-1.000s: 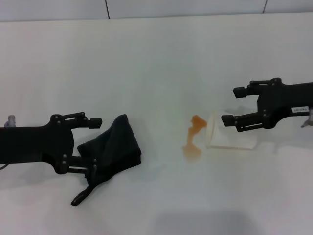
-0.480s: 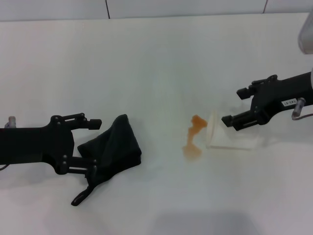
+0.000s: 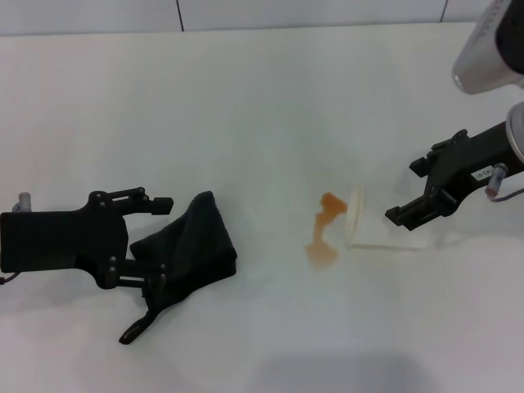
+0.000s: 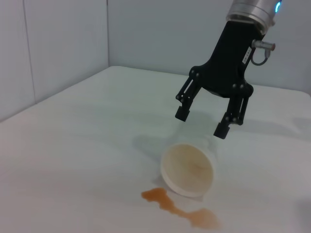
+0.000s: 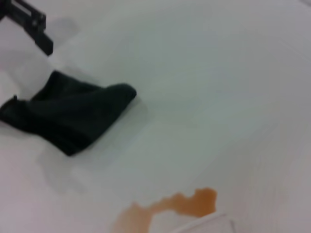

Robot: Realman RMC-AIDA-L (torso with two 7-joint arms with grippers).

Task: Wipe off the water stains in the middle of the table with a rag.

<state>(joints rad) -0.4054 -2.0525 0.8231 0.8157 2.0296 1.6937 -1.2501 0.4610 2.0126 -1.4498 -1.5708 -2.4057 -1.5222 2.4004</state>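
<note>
The water stains (image 3: 322, 232) are an orange-brown smear in the middle of the white table (image 3: 262, 98), also seen in the left wrist view (image 4: 180, 211) and the right wrist view (image 5: 171, 208). The black rag (image 3: 192, 246) lies bunched to the left of them, its thin tail toward the front edge; the right wrist view shows it too (image 5: 68, 114). My left gripper (image 3: 164, 242) is open, its fingers either side of the rag's left part. My right gripper (image 3: 404, 191) is open and raised, to the right of the stains (image 4: 201, 121).
A translucent white cup (image 3: 381, 228) lies on its side just right of the stains, its mouth toward them (image 4: 187, 170). Grey seam lines (image 3: 178, 15) run up the wall behind the table's far edge.
My right gripper has drawn back to the right, away from the tipped cup, tilting as it went. The left gripper and the rag have barely moved.
</note>
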